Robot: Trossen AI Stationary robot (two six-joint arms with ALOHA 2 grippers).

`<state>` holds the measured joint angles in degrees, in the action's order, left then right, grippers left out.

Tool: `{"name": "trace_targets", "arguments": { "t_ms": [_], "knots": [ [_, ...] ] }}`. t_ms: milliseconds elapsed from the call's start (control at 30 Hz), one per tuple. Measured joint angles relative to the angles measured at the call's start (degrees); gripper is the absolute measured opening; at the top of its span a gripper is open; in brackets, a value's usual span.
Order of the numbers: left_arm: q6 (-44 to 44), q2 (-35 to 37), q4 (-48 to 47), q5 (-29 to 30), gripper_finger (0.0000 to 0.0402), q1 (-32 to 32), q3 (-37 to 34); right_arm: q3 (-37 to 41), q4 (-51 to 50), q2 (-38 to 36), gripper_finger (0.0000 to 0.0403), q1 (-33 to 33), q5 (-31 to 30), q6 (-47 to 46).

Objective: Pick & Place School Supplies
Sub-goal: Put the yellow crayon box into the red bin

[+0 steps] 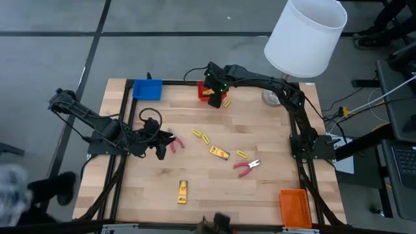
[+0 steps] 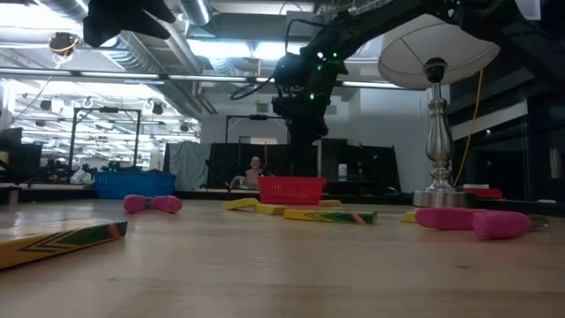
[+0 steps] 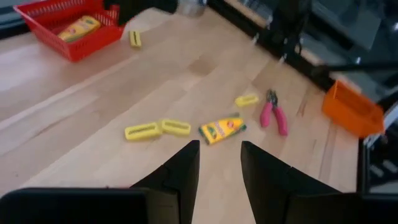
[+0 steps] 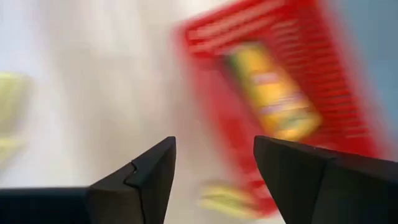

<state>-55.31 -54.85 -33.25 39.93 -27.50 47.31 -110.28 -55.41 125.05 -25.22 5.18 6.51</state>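
My right gripper (image 4: 214, 146) hangs open over the red tray (image 1: 203, 86) at the table's far middle, nothing between its fingers. A yellow packet (image 4: 273, 93) lies in that tray. My left gripper (image 3: 219, 146) stands open above the table's left part, also with nothing in it. A pink-handled tool (image 1: 177, 144) lies on the wood just right of it. Another packet (image 1: 219, 152), yellow sticks (image 1: 200, 134) and a red-handled tool (image 1: 247, 167) lie flat mid-table. One more packet (image 1: 182, 192) lies toward the near edge.
A blue tray (image 1: 147, 89) sits at the far left corner and an orange tray (image 1: 293, 207) at the near right corner. A white-shaded lamp (image 1: 305, 36) stands at the far right. A yellow stick (image 1: 227, 102) lies beside the red tray.
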Motion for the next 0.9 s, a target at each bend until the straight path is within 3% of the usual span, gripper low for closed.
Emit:
{"name": "trace_targets", "arguments": {
  "t_ms": [100,167,400,633,800,900],
  "knots": [
    [-0.2,0.4,-1.9,-1.1,0.0114,0.6,0.0,0.1,-3.9,0.1,0.0222,3.3,10.8,-8.0],
    [-0.3,1.3,-2.6,-0.9,0.0114,0.8,0.0,0.1,-3.9,0.1,0.0222,6.6,13.7,-12.2],
    [3.4,4.3,-3.0,-0.7,0.0114,0.2,0.0,0.3,-3.6,0.1,0.0222,20.8,6.2,-17.9],
    [5.1,7.2,-5.7,-1.9,0.0114,-1.9,0.0,2.0,-3.2,0.1,0.0222,28.1,-7.0,-30.4],
    [7.1,8.9,-6.6,-4.7,0.0114,-3.0,0.0,8.2,-3.6,0.1,0.0222,28.9,-5.5,-42.6],
    [8.8,9.8,-6.5,-6.4,0.0114,-3.1,0.0,10.8,-3.7,0.2,0.0222,29.1,-5.1,-45.3]
  ]
}}
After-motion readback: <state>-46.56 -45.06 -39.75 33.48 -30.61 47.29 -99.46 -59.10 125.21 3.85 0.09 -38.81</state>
